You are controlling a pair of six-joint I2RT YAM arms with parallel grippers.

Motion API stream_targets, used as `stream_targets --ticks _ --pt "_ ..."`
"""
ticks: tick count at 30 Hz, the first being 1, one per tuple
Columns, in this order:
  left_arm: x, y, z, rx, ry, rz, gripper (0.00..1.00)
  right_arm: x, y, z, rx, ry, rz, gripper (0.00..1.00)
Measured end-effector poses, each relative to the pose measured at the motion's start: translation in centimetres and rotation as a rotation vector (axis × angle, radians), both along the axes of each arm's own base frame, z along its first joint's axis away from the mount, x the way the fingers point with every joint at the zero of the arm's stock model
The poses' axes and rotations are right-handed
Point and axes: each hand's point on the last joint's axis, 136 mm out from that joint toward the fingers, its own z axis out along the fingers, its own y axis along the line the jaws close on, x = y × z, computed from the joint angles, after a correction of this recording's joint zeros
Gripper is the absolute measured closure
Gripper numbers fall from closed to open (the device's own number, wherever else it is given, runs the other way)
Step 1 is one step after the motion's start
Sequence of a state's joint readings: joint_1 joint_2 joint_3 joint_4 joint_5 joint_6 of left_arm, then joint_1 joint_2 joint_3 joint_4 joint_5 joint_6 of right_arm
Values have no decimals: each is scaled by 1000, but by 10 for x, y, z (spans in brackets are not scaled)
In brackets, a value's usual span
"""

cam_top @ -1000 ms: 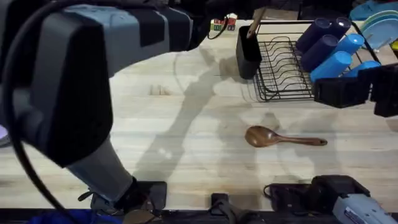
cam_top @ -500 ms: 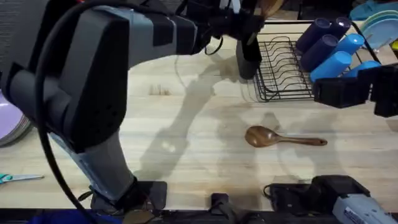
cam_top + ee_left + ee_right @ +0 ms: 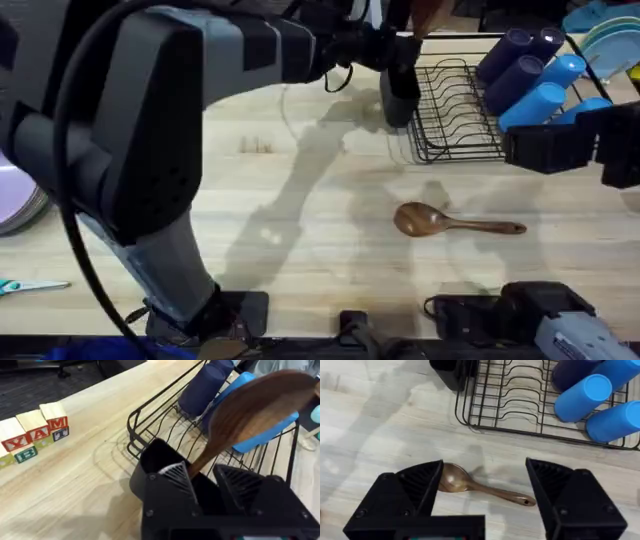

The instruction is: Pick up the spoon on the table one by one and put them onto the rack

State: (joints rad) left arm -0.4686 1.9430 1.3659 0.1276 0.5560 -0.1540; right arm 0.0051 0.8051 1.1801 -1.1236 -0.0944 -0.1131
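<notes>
Come down since a second ago, from higher up, at the left end of the rack [image 3: 450, 110]. Left gripper [image 3: 202, 477] now over the caddy [image 3: 160, 457], jaws parted a little, with the tan spoon [image 3: 255, 405] standing between them, handle down into the caddy, bowl up, shaft close against one finger [image 3: 172, 477]. Looks dropped in, or nearly so.

Dark spoon [image 3: 455, 222] flat on the surface [image 3: 300, 180], in front of the rack and apart from it, bowl toward the left arm's side. Right gripper [image 3: 485, 487] above it, jaws spread wide, gripping nothing.

Handling, as a guess: light, stiff wood, unlikely to break. Glossy finish, so possibly slick, and lying low against the surface. Best taken across the slim handle near the neck, where the balance probably sits. Bowl too broad and rounded for a sure pinch.

Around: blue cups [image 3: 540, 95] lying on the rack's right side, lettered blocks [image 3: 30, 432] beyond the caddy, scissors [image 3: 30, 287] far off at the left edge. Nothing on the surface between dark spoon and rack. Main obstruction: left arm across the caddy, likely in the way of a second delivery until clear. Cups also crowding the rack.
</notes>
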Motion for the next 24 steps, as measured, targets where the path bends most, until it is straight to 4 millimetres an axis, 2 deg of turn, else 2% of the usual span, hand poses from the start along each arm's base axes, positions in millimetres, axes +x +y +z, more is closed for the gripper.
stream_targets --ticks 7,12,19,24 --pt "1 0 1 0 -4 2 343 0 0 0 0 2 0 5" --pt "1 0 1 0 -3 2 28 -1 0 -1 0 8 0 5" --pt "-1 4 7 0 -4 7 6 -1 0 -1 0 8 0 6" --pt "-8 24 36 18 -14 37 6 -1 0 -1 0 8 0 6"
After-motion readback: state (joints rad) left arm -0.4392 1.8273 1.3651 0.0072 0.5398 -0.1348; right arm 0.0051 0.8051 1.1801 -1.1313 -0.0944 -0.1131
